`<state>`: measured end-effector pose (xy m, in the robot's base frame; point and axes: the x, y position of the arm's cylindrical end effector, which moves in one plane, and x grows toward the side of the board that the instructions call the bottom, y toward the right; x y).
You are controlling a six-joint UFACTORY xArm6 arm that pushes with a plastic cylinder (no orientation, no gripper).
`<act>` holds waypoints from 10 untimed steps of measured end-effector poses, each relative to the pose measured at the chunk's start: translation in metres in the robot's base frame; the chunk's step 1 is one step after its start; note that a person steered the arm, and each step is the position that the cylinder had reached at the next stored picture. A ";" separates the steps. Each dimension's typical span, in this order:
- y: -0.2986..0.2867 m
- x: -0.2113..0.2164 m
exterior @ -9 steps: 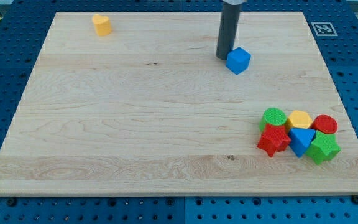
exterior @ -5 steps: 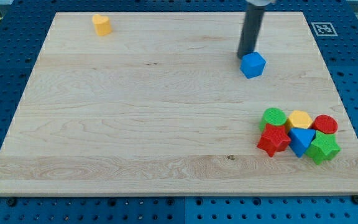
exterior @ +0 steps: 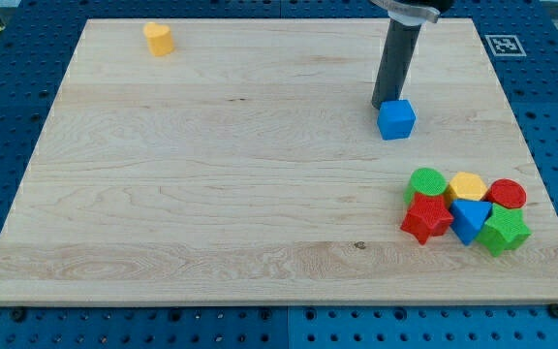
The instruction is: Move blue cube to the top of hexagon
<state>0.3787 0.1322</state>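
The blue cube (exterior: 396, 119) sits on the wooden board at the view's right of centre, in the upper half. My tip (exterior: 386, 105) touches the cube's upper left edge, just above and to its left. The yellow hexagon (exterior: 467, 186) lies lower right in a tight cluster of blocks. The cube is well above and to the left of the hexagon, with bare board between them.
Around the hexagon are a green cylinder (exterior: 427, 181), a red cylinder (exterior: 507, 193), a red star (exterior: 426, 219), a blue triangle (exterior: 470, 217) and a green star (exterior: 504, 231). A small yellow block (exterior: 159, 39) stands at the top left. A marker tag (exterior: 503, 45) is at the board's top right corner.
My tip has pushed the blue cube first to the right and then down, closer to the cluster. The other blocks have not moved.
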 end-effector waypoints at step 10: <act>-0.015 0.053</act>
<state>0.4319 0.1173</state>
